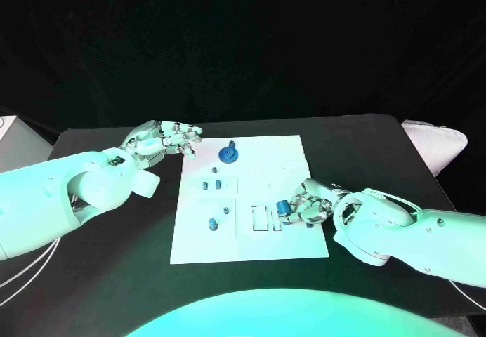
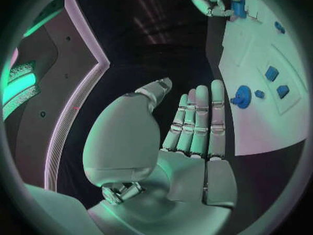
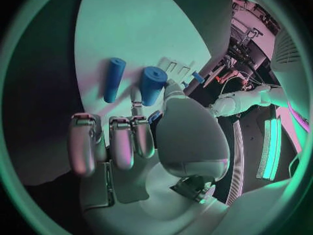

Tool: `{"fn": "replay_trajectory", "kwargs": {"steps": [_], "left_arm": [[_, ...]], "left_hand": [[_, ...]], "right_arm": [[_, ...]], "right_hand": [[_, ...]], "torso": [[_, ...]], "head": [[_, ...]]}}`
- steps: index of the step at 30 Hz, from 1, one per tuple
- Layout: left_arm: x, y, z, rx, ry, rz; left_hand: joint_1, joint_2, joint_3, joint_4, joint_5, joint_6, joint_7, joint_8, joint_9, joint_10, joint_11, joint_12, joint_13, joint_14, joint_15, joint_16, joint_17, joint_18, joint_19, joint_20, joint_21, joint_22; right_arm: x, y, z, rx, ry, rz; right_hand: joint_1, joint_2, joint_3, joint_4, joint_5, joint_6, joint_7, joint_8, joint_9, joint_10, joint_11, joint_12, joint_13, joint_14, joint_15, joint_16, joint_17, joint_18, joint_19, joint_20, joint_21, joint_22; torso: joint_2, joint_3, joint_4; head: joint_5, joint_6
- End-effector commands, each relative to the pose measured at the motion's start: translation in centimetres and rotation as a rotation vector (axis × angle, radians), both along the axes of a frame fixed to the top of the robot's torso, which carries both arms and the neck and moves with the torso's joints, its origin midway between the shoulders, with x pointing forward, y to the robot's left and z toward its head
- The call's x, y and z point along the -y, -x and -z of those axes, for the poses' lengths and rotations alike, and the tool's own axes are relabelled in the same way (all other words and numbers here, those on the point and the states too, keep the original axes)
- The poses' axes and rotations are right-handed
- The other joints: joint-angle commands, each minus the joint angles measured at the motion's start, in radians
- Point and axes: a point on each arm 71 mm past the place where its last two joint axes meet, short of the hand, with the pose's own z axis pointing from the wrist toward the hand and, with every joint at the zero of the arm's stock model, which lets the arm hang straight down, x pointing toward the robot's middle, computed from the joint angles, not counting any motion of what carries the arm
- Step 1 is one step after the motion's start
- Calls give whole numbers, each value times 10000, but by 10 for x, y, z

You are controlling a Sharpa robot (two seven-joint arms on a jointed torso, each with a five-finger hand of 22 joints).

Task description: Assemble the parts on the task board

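Desk [image 1: 121, 239] — one, black. Task board [image 1: 273, 151] — one, white.

Robot hands: two, the left robot hand [image 1: 167, 138] and the right robot hand [image 1: 309, 203].

Blue parts, head view count: eight seen.
- One round blue part [image 1: 231, 154], the largest.
- One small blue part [image 1: 215, 169] just below it.
- Two blue blocks [image 1: 206, 186] side by side.
- Two blue pieces [image 1: 213, 224] lower on the board.
- One blue cylinder [image 1: 286, 208] at the right robot hand's fingers, and another blue piece under them.


Right wrist view gave two cylinders: the blue cylinder and a second cylinder [image 3: 113, 79] beside it.
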Motion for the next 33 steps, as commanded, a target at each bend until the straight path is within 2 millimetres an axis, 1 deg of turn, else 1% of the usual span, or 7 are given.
{"fn": "replay_trajectory", "kwargs": {"steps": [1, 3, 4, 8, 17, 29, 33], "left_arm": [[1, 1, -1, -6, 125, 147], [1, 1, -1, -12, 122, 147], [1, 1, -1, -15, 120, 148], [1, 1, 0, -27, 116, 158], [2, 1, 0, -37, 102, 153], [1, 0, 0, -10, -67, 106], [2, 0, 0, -10, -73, 121]], "left_hand": [[2, -36, -68, 3, -26, -24, -20, 60, -11, 21, -12, 44, 9, 62, -34, 32, -14, 145, 59, 10, -44, -9], [19, -30, -74, 8, -23, -19, -21, 68, -10, 8, -12, 52, 12, 55, -35, 31, -16, 144, 66, 8, -58, -19], [19, -30, -74, 8, -23, -19, -21, 68, -10, 8, -12, 52, 12, 55, -35, 31, -16, 144, 66, 8, -58, -19], [34, -24, -75, 8, -20, -16, -22, 72, -10, 4, -13, 58, 14, 51, -36, 31, -17, 144, 71, 7, -66, -25], [71, -5, -79, 14, -17, 13, -32, 99, -3, -6, -18, 77, 20, 43, -38, 32, -19, 143, 85, 3, -89, -41], [82, -1, -112, 46, -21, 68, -54, 146, 9, -17, -29, 109, 31, 40, -45, 41, -21, 142, 113, -2, -123, -65], [79, -5, -128, 61, -23, 78, -60, 157, 10, -15, -34, 124, 36, 45, -48, 47, -20, 143, 125, -5, -133, -73]], "right_arm": [[0, 4, 8, -212, 387, 7], [0, 4, 7, -132, 311, 68], [0, 4, 6, -91, 213, 137], [1, 5, 4, -18, -286, 456], [-2, 7, -10, 192, -1545, 836], [-9, 5, -28, 278, -2061, 752], [-18, 5, -26, -144, -1995, 519]], "right_hand": [[499, 70, 206, -46, 273, -51, -10, 16, -110, 553, -90, 49, 1867, 776, -47, 70, 1312, -136, 826, -100, 57, 2289], [788, 88, 429, -54, 270, -39, -13, 18, -136, 564, -95, 54, 1887, 778, -53, 74, 1325, -141, 831, -104, 83, 2302], [995, 88, 606, -81, 477, -25, -23, 16, -157, 567, -106, 53, 1895, 778, -62, 75, 1331, -141, 832, -109, 85, 2305], [1627, -143, 1376, -64, 855, 81, -53, -9, -263, 574, -136, 45, 1922, 784, -88, 84, 1371, -163, 854, -146, 196, 2349], [1614, -635, 2542, -59, 1530, 214, -53, -51, -419, 598, -146, 46, 1972, 805, -97, 117, 1480, -202, 895, -150, 386, 2419], [1496, -734, 2837, -63, 1589, 249, -56, -43, -443, 613, -149, 57, 1994, 818, -99, 138, 1544, -219, 913, -151, 474, 2448], [1186, -834, 2995, -47, 1371, 256, -44, -42, -465, 622, -136, 58, 2007, 821, -86, 145, 1569, -221, 914, -141, 483, 2454]], "torso": [[-6, -6, -8], [-1, -2, -14], [-3, -5, -14], [-6, 1, -12], [-2, 3, -21], [2, -4, -15], [5, -5, -14]], "head": [[6, 2], [12, 2], [12, 2], [-2, 2], [-4, 2], [2, 2], [1, 2]]}}
